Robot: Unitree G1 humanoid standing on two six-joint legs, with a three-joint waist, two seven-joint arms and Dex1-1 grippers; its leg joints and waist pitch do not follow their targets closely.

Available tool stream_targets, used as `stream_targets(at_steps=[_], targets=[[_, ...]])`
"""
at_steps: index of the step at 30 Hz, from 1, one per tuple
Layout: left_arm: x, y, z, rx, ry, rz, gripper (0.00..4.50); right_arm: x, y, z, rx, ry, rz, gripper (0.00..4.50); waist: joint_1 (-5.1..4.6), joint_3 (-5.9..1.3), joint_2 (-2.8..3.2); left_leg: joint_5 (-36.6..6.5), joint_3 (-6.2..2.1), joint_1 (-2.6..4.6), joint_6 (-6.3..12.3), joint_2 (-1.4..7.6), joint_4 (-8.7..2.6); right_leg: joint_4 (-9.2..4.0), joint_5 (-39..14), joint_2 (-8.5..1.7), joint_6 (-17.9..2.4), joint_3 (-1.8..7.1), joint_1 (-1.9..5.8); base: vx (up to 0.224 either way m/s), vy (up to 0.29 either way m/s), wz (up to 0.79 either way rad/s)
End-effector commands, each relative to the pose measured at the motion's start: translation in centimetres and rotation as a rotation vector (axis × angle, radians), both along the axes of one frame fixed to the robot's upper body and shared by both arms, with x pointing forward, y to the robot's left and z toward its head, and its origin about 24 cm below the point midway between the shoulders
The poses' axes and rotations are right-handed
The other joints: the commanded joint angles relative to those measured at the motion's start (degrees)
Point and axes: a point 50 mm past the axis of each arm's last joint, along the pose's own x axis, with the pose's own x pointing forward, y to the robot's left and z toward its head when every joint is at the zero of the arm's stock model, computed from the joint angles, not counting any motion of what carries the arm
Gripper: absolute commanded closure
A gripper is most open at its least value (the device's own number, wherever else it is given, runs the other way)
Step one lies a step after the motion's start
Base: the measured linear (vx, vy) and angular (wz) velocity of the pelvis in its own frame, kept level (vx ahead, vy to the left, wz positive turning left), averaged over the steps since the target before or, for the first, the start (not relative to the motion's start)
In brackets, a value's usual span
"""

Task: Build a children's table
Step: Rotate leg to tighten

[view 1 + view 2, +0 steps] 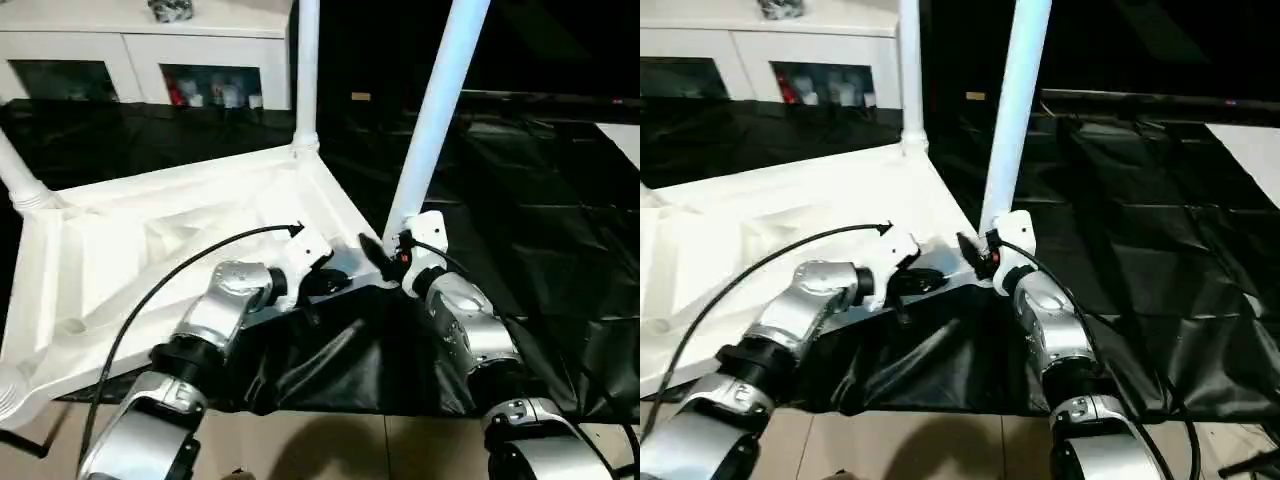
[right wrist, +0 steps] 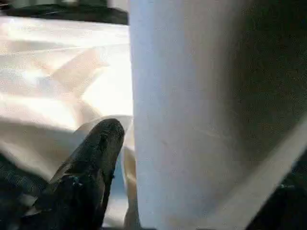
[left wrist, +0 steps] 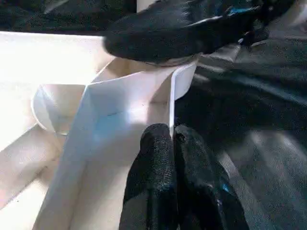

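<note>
White plastic fills the near bench (image 1: 560,230): the children's table (image 1: 150,250) lies upside down on its black cover so the sockets face up. The left pincer (image 3: 171,139) pinches the rim by the near corner, apparently steadying it. Beyond, the right pincer (image 1: 385,250) straddles the leg (image 1: 435,110), apparently seating it.

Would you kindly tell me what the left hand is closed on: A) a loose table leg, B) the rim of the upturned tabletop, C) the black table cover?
B: the left hand is pinched on the thin white rim of the upturned tabletop, near the leg.
</note>
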Motion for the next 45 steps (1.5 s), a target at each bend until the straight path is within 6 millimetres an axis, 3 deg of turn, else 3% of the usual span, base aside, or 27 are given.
stream_targets(at_steps=[1, 7, 15, 16, 20, 24, 29, 31, 35, 37, 41, 45], targets=[[-0.2, -0.5, 1.4, -0.059, -0.037, -0.092, 4.5, -2.3, 1.9, -1.9, -0.024, 0.1, 0.287, 1.35, 0.26, -3.29, -0.68, -12.7, -0.93, -0.19, 3.9, 1.96, -3.59, -4.83, -14.5, -3.46, -10.7, 2.6, 2.83, 0.0, 0.0, 0.0], [-0.5, 1.4, 1.3, 0.024, -0.017, -0.163, 4.5, -2.9, -0.9, -1.7, -0.139, 0.091, 0.451, 1.35, 0.62, -3.42, -0.54, -10.2, -0.67, -0.04, 4.88, 2.28, -3.31, -3.92, -8.2, -3.09, -13.5, 2.49, 2.85, 0.0, 0.0, 0.0], [-0.6, 3.3, 2.0, 0.091, -0.021, -0.18, 4.5, -2.3, -2.4, -0.9, -0.186, 0.092, 0.477, 1.35, 0.63, -3.23, -0.94, -11.6, -0.76, 0.04, 3.63, 2.34, -3.49, -4.19, -12.2, -3.32, -13.3, 2.52, 2.86, 0.0, 0.0, 0.0], [-0.7, 3.5, 2.0, 0.09, -0.01, -0.189, 4.06, -2.4, -2.4, -0.9, -0.182, 0.091, 0.488, 1.31, 0.65, -3.28, -0.79, -11.4, -0.78, 0.04, 3.52, 2.35, -3.48, -4.08, -11.7, -3.32, -13.4, 2.53, 2.86, 0.0, 0.0, 0.0], [-0.9, 4.0, 1.8, 0.104, 0.022, -0.202, 3.76, -2.3, -2.2, -0.8, -0.181, 0.09, 0.507, 1.31, 0.68, -3.37, -1.03, -9.7, -0.69, -0.06, 4.15, 2.37, -3.31, -3.58, -7.9, -3.18, -14.5, 2.47, 2.94, 0.0, 0.0, 0.0], [-0.9, 4.3, 1.7, 0.145, -0.001, -0.199, 3.48, -2.2, -2.1, -0.8, -0.181, 0.089, 0.51, 1.31, 0.67, -3.28, -1.02, -10.2, -0.7, -0.07, 4.01, 2.28, -3.32, -3.75, -9.5, -3.28, -14.4, 2.47, 2.95, 0.0, 0.0, 0.0], [-1.1, 4.5, 1.5, 0.144, 0.027, -0.207, 3.48, -2.1, -2.0, -0.7, -0.178, 0.082, 0.509, 1.31, 0.68, -3.3, -1.04, -10.0, -0.67, 0.04, 3.64, 2.29, -3.32, -3.68, -9.6, -3.22, -14.1, 2.53, 2.9, 0.0, 0.0, 0.0], [-1.2, 4.5, 1.5, 0.14, 0.043, -0.217, 3.75, -2.0, -2.0, -0.6, -0.174, 0.076, 0.505, 1.31, 0.66, -3.33, -0.99, -9.8, -0.66, 0.03, 3.7, 2.3, -3.3, -3.6, -8.9, -3.19, -14.4, 2.51, 2.91, 0.0, 0.0, 0.0], [-1.3, 4.6, 1.3, 0.138, 0.059, -0.218, 3.87, -1.9, -1.9, -0.5, -0.164, 0.068, 0.502, 1.31, 0.67, -3.36, -1.0, -9.6, -0.65, -0.04, 3.87, 2.25, -3.23, -3.55, -8.3, -3.2, -14.7, 2.5, 3.0, 0.0, 0.0, 0.0], [-1.5, 4.6, 1.1, 0.13, 0.089, -0.235, 4.22, -1.8, -1.8, -0.3, -0.156, 0.063, 0.504, 1.31, 0.65, -3.34, -1.01, -9.9, -0.62, -0.03, 3.83, 2.24, -3.23, -3.6, -8.8, -3.2, -14.6, 2.5, 2.98, 0.0, 0.0, 0.0], [-1.7, 4.7, 0.8, 0.129, 0.11, -0.237, 4.37, -1.8, -1.8, -0.2, -0.147, 0.064, 0.513, 1.31, 0.65, -3.43, -0.98, -9.5, -0.62, 0.04, 3.92, 2.28, -3.19, -3.44, -7.8, -3.11, -14.9, 2.47, 2.99, 0.0, 0.0, 0.0], [-1.7, 4.7, 0.7, 0.117, 0.115, -0.225, 4.5, -1.9, -1.7, -0.3, -0.129, 0.077, 0.525, 1.69, 0.69, -3.43, -0.99, -9.5, -0.59, 0.02, 4.12, 2.27, -3.14, -3.43, -7.4, -3.14, -15.2, 2.46, 3.03, 0.0, 0.0, 0.0]])
